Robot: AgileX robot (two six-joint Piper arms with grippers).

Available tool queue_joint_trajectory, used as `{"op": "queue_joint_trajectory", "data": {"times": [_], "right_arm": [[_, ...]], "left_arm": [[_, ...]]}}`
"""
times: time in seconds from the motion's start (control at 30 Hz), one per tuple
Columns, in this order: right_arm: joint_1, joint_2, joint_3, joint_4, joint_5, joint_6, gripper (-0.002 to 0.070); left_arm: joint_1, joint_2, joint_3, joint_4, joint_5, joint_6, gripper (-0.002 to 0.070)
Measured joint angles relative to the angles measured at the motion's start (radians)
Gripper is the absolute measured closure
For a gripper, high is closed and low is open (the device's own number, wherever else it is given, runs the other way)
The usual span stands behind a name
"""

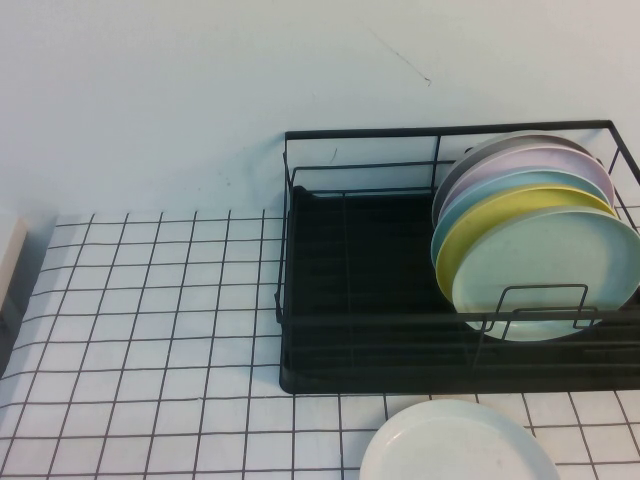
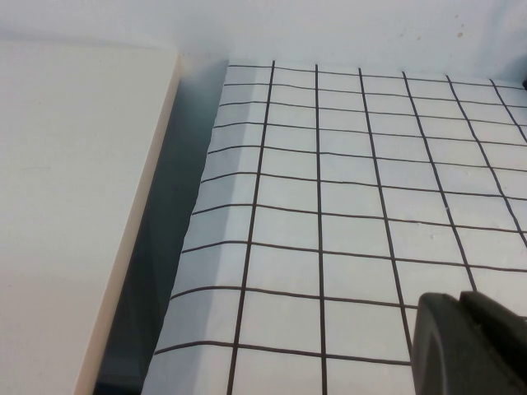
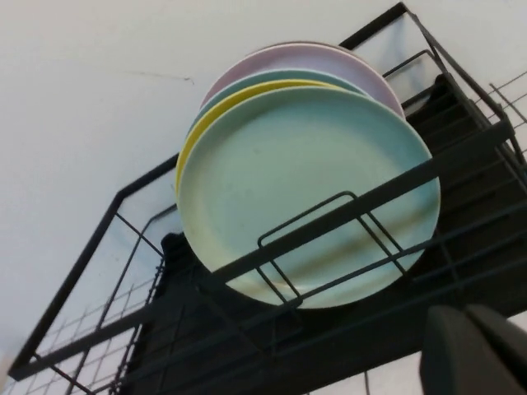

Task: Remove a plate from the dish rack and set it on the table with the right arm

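The mint-green plate [image 1: 550, 270] stands upright at the front of a row of plates in the black wire dish rack [image 1: 300, 378] at the right of the table [image 1: 150, 330]. In the right wrist view the plate [image 3: 305, 189] faces me behind the rack's front wires [image 3: 247, 354]. My right gripper [image 3: 465, 317] is shut and empty, low in front of the rack, apart from the plate. My left gripper [image 2: 461, 300] is shut and empty over the gridded table [image 2: 346, 206] near its left edge. Neither gripper shows in the high view.
Behind the mint plate stand a yellow plate [image 1: 480, 225], a teal-blue plate [image 1: 468, 200], a lilac plate [image 1: 545, 160] and a grey plate [image 1: 480, 155]. A white plate [image 1: 455, 445] lies flat on the table before the rack. A beige board [image 2: 66, 206] borders the table's left edge.
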Motion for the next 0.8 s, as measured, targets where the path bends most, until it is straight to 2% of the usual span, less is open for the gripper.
{"op": "queue_joint_trajectory", "data": {"times": [0.1,0.23,0.53,0.63,0.7,0.8], "right_arm": [[0.0,0.0,0.0,0.002,0.042,-0.062,0.0678],[0.0,0.021,-0.079,-0.002,0.219,-0.147,0.0678],[0.0,0.394,-0.515,-0.2,0.52,-0.602,0.0675],[0.0,0.557,-0.652,-0.239,0.624,-0.906,0.0625],[0.0,0.639,-0.713,-0.237,0.649,-1.019,0.057],[0.0,0.768,-0.771,-0.205,0.629,-1.142,0.0449]], "left_arm": [[0.0,0.0,0.0,0.0,0.0,0.0,0.0678],[0.0,0.0,0.0,0.0,0.0,0.0,0.0678],[0.0,0.0,0.0,0.0,0.0,0.0,0.0678],[0.0,0.0,0.0,0.0,0.0,0.0,0.0678],[0.0,0.0,0.0,0.0,0.0,0.0,0.0678],[0.0,0.0,0.0,0.0,0.0,0.0,0.0678]]}}
